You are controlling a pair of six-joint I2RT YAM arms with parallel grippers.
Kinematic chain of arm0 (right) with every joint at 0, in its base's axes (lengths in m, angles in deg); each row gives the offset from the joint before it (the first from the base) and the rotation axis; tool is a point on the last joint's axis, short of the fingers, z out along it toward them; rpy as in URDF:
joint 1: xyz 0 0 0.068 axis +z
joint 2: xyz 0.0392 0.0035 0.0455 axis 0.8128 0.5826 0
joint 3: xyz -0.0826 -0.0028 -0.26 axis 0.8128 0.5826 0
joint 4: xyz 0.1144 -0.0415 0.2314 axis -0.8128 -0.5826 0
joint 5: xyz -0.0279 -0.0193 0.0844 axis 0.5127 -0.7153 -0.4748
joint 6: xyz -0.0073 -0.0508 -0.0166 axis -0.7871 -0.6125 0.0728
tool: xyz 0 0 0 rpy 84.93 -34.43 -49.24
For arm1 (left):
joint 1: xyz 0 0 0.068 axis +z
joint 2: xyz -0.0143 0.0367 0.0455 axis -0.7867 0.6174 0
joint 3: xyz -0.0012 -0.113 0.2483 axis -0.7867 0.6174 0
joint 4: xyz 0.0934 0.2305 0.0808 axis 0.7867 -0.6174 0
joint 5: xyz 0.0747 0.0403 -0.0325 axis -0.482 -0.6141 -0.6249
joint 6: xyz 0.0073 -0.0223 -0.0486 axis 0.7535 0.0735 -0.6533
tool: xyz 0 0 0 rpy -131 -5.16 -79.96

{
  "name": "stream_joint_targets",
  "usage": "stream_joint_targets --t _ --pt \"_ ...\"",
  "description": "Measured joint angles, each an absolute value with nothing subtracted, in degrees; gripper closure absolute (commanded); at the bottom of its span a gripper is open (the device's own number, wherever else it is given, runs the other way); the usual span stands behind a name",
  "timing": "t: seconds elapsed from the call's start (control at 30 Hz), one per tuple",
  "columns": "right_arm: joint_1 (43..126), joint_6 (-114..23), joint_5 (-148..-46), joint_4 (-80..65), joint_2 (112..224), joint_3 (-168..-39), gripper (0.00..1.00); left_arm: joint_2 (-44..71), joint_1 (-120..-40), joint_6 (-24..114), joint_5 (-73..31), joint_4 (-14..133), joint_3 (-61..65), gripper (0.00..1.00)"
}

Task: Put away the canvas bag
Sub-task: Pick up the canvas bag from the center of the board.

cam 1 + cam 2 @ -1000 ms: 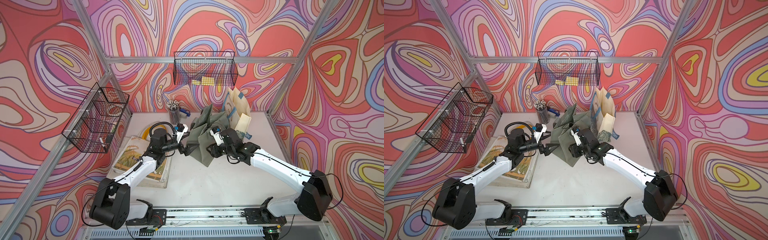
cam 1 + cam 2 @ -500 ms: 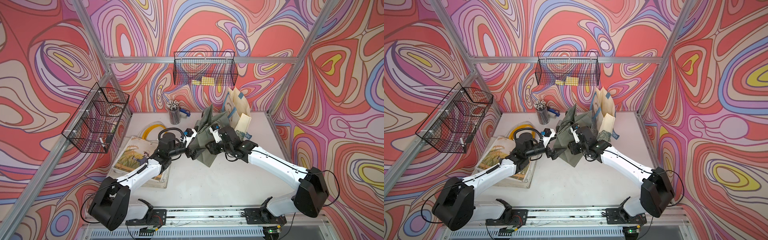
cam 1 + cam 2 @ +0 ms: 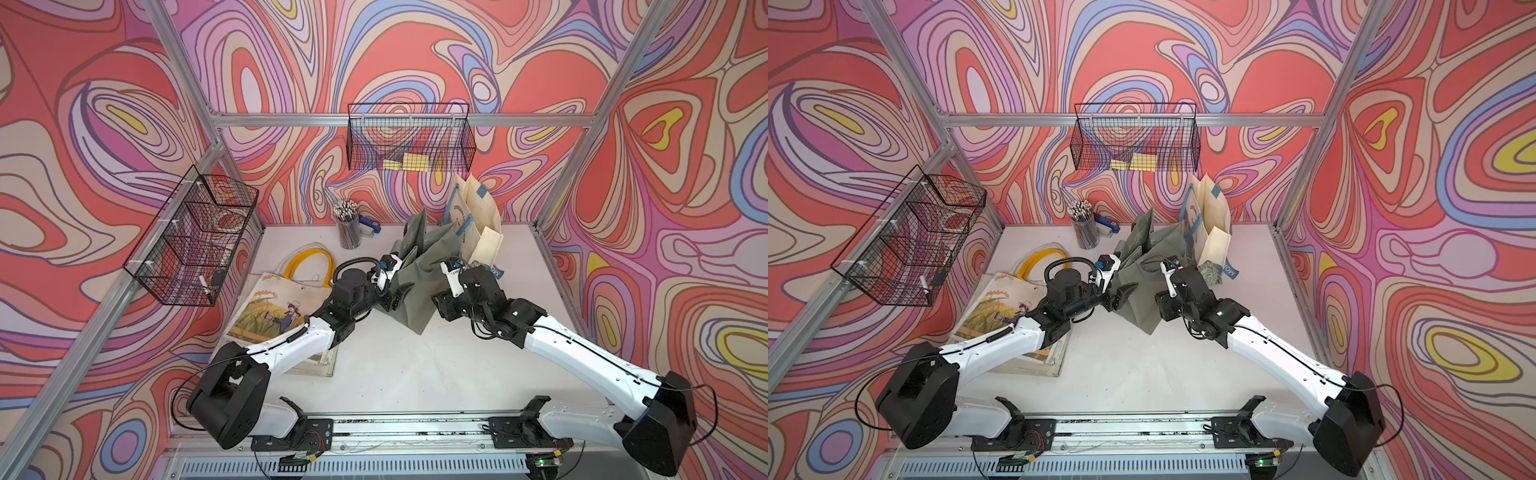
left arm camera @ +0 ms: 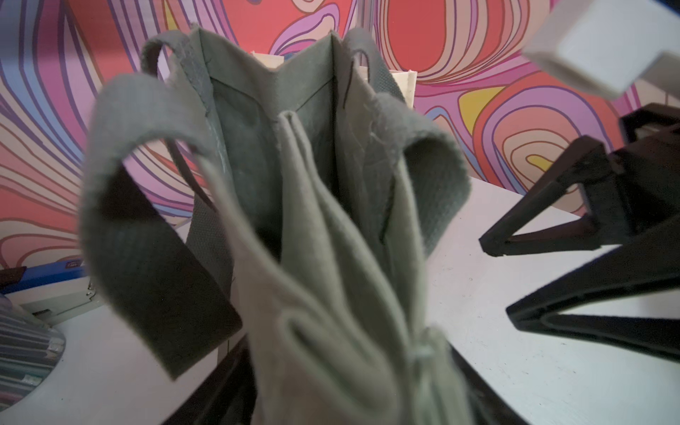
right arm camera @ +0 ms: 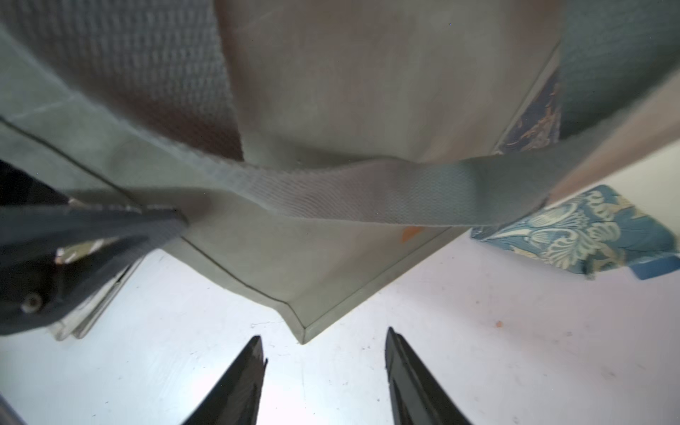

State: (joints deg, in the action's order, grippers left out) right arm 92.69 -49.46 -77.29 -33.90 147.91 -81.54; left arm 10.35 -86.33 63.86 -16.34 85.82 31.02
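Both top views: the green canvas bag [image 3: 419, 282] sits crumpled on the table [image 3: 395, 374], just below frame centre and in front of an upright cream bag [image 3: 478, 216]. The left gripper [image 3: 395, 299] is at the bag's left edge. The right gripper [image 3: 440, 305] is just beside its right edge.

Left wrist view: canvas bag [image 4: 316, 257] fabric runs down between the left gripper's fingers. Whether they pinch it cannot be told. The right gripper [image 4: 496, 283] stands beside the bag, fingers apart, holding nothing.

Right wrist view: the right gripper [image 5: 323, 336] has its fingers moderately apart over bare table. The bag's corner [image 5: 294, 265] lies just beyond the tips.
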Motion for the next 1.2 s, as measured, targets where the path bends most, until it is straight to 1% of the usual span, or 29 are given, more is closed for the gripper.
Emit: stream_joint_targets --t 0.03,0.1,0.17,0.2,0.23,0.3,0.33,0.47,0.57,0.6,0.63,0.73,0.87,0.93,1.1,1.2 --pt "92.69 -49.42 -76.19 -33.37 147.1 -80.54 0.51 10.5 -86.4 63.62 -16.8 85.45 30.65 0.64" --pt "92.69 -49.29 -74.55 -32.3 145.55 -78.5 0.53 10.52 -86.44 62.64 -17.33 84.81 30.06 0.77" --pt "92.69 -48.63 -73.22 -30.75 143.98 -76.34 0.54 10.54 -86.47 61.66 -17.74 84.18 29.38 0.93" --pt "92.69 -48.15 -72.67 -29.68 143.26 -75.27 0.5 10.59 -86.44 61.07 -17.94 83.81 29.05 0.98" --pt "92.69 -47.36 -72.26 -28.28 142.29 -73.87 0.44 10.61 -86.44 60.46 -18.2 83.63 28.79 1.0" --pt "92.69 -46.62 -72.46 -26.03 140.31 -71.4 0.33 10.61 -86.47 59.21 -18.25 83.41 28.57 1.0" --pt "92.69 -46.4 -72.89 -24.91 139.28 -70.26 0.31 10.61 -86.62 58.36 -18.4 83.3 28.55 1.0" --pt "92.69 -46.47 -75.34 -21.33 136.2 -67.84 0.34 9.21 -88.26 55.62 -20.98 80.94 28.29 1.0" --pt "92.69 -46.88 -76.98 -19.1 135.45 -67.73 0.35 6.57 -91.23 54.4 -24.65 76.96 27.57 1.0" --pt "92.69 -46.93 -77.26 -18.6 135.43 -67.73 0.3 5.34 -92.48 54.01 -26.16 75.52 27.48 1.0" --pt "92.69 -47.15 -77.64 -18.33 135.45 -67.73 0.23 4.01 -93.87 53.53 -28.15 74.17 27.46 1.0" --pt "92.69 -47.1 -79.14 -18.4 135.93 -67.77 0.17 0.51 -97.96 52.08 -34.97 70.23 27.11 1.0" --pt "93.24 -47.36 -80.48 -18.7 136.63 -68.01 0.17 -3.51 -103.45 50.88 -46.68 66.5 26.8 1.0" --pt "93.72 -47.71 -80.61 -18.31 135.78 -68.01 0.18 -4.45 -105.87 50.18 -53.35 63.92 25.32 1.0" --pt "94.57 -50.12 -80.59 -18.11 132.74 -68.62 0.19 -4.41 -107.8 46.69 -65.19 56.79 19.11 1.0" --pt "97.46 -53.9 -79.93 -17.9 131.98 -69.02 0.19 -4.27 -107.78 43.45 -70.24 53.42 16.25 1.0"
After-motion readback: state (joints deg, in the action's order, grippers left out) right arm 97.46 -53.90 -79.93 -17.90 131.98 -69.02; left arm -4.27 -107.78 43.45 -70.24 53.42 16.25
